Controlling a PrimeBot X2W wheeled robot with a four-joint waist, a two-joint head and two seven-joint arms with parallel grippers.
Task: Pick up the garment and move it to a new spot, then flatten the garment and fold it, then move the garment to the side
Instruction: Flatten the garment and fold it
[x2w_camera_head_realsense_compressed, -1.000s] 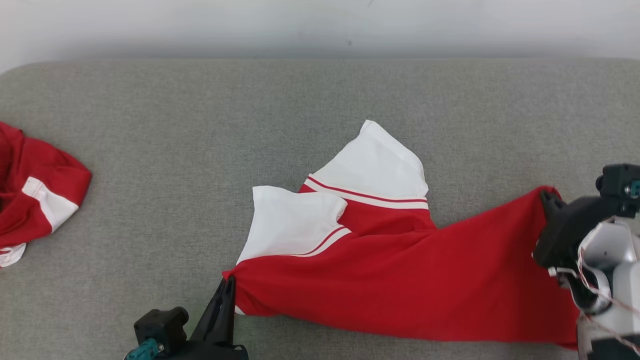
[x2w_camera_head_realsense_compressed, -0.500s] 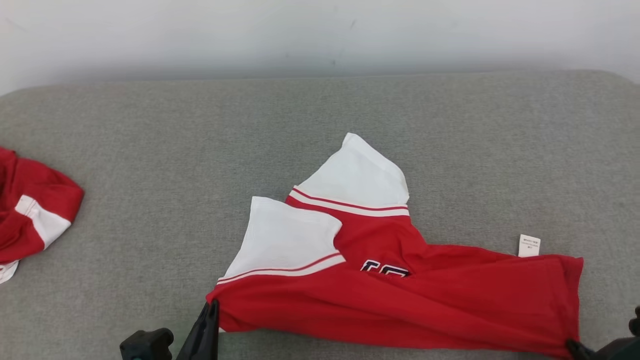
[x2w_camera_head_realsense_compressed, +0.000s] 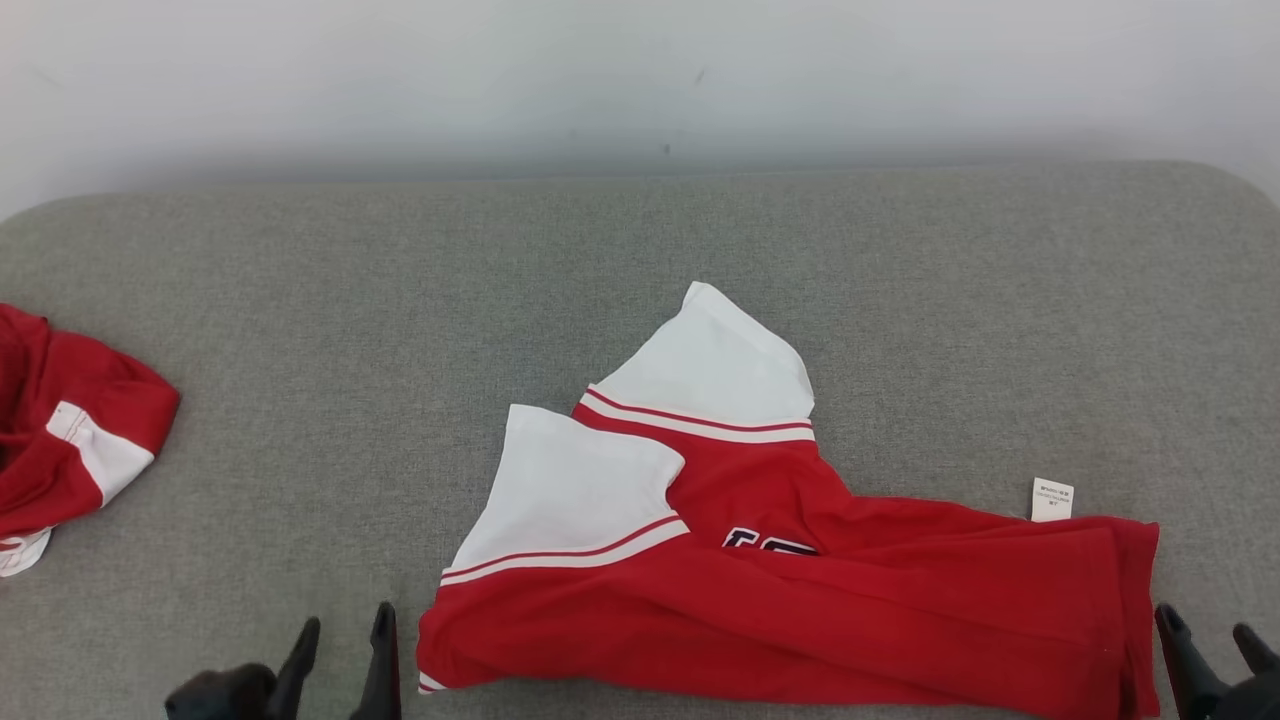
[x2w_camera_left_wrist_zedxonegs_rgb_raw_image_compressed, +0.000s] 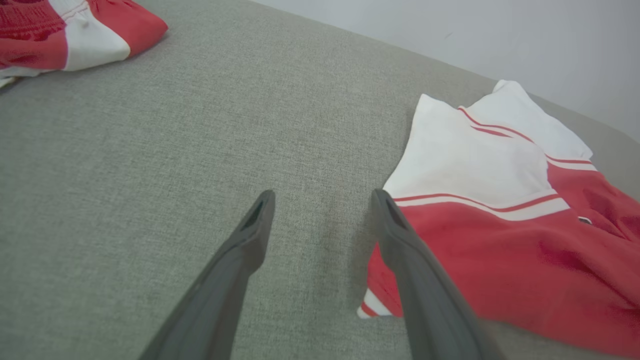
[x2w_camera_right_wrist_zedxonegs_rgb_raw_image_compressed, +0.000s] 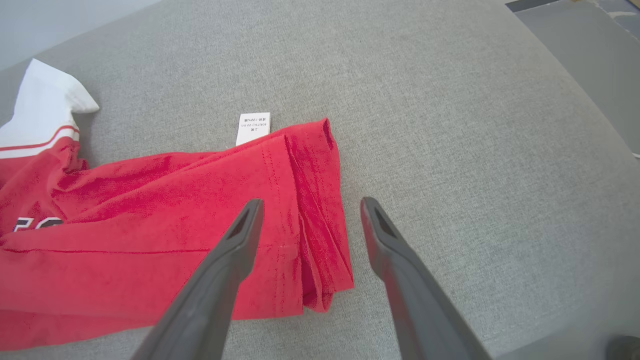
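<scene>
The garment (x2w_camera_head_realsense_compressed: 800, 610) is a red shirt with white sleeves, lying folded lengthwise on the grey cushion, hem to the right. A white care label (x2w_camera_head_realsense_compressed: 1051, 499) sticks out near the hem. My left gripper (x2w_camera_head_realsense_compressed: 343, 628) stands open just left of the shirt's shoulder corner, touching nothing; its wrist view shows the garment (x2w_camera_left_wrist_zedxonegs_rgb_raw_image_compressed: 500, 220) beside the right finger. At the bottom right, my right gripper (x2w_camera_head_realsense_compressed: 1207, 630) is open beside the hem, and in its wrist view the folded hem (x2w_camera_right_wrist_zedxonegs_rgb_raw_image_compressed: 315, 215) lies between and beyond its fingers (x2w_camera_right_wrist_zedxonegs_rgb_raw_image_compressed: 240, 240), unheld.
A second red and white garment (x2w_camera_head_realsense_compressed: 70, 430) lies crumpled at the cushion's left edge, also seen as a red and white bundle (x2w_camera_left_wrist_zedxonegs_rgb_raw_image_compressed: 75, 30) in the left wrist view. The grey cushion (x2w_camera_head_realsense_compressed: 300, 300) ends at a pale wall behind. Floor (x2w_camera_right_wrist_zedxonegs_rgb_raw_image_compressed: 590, 50) lies past its right edge.
Both grippers have opened and let go of the garment, which now lies flat on the cushion. The right arm moved the hem toward me. The camera has tilted slightly.
</scene>
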